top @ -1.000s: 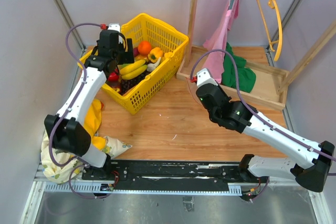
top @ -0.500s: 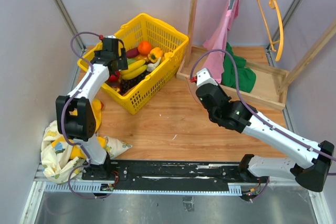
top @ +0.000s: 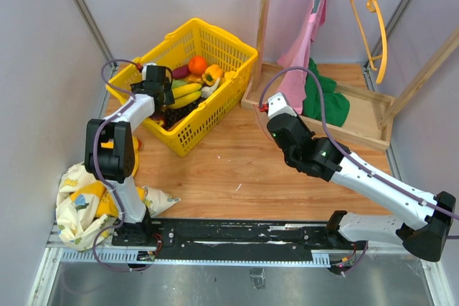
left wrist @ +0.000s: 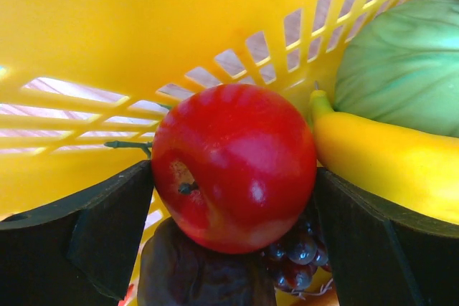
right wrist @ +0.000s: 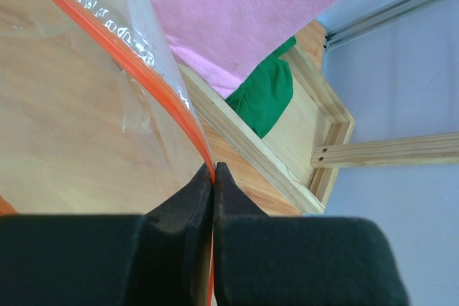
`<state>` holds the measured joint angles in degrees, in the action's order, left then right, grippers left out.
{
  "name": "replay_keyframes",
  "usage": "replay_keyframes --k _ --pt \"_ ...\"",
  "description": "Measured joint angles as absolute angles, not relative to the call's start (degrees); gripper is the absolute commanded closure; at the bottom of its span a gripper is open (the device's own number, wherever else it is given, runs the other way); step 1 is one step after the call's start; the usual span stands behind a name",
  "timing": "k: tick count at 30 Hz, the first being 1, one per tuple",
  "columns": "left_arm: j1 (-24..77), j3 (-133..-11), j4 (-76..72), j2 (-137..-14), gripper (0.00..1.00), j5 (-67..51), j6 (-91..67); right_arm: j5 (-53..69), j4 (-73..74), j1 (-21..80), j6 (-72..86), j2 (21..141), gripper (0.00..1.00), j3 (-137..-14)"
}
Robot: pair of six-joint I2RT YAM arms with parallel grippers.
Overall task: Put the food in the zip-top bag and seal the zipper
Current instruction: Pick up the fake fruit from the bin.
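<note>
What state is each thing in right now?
Glossy red toy apple: lying in the yellow plastic mesh basket, ungripped.
Left claw: open, straddling the apple.
Right claw: shut on the thin red zipper strip.
Crinkly clear plastic bag: held by that strip, no food visible inside.

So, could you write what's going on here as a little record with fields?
Left gripper: open, jaws either side of the shiny red toy apple
Apple's place: inside the yellow plastic mesh basket, beside yellow toy bananas and dark purple grapes
Right gripper: shut on the thin red zipper strip of the crinkly clear plastic bag
Bag contents: no food seen in the visible part
Also in basket: round orange, yellow-orange pepper
</note>
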<state>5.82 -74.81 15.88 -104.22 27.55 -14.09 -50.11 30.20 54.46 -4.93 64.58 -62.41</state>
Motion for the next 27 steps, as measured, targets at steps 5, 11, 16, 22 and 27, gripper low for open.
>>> replay_keyframes --k 5,11,16,22,27 --pt "5.3 -73.3 13.2 -105.2 0.13 27.5 -15.2 -50.1 30.1 54.5 -5.0 64.6 0.99 -62.4" --pt "5.3 -72.7 12.0 -104.9 0.24 27.0 -15.3 -50.1 29.9 54.5 -5.0 64.6 0.99 -62.4" --pt "5.3 -72.3 12.0 -102.5 0.37 25.4 -14.8 -50.1 29.9 54.5 -5.0 64.6 0.99 -62.4" --pt "5.3 -71.7 12.0 -94.6 0.43 21.9 -14.2 -50.0 29.9 54.5 -4.9 64.6 0.99 -62.4" --pt "5.3 -71.6 12.3 -89.0 0.46 17.5 -14.2 -50.0 29.9 54.5 -4.9 64.6 0.99 -62.4"
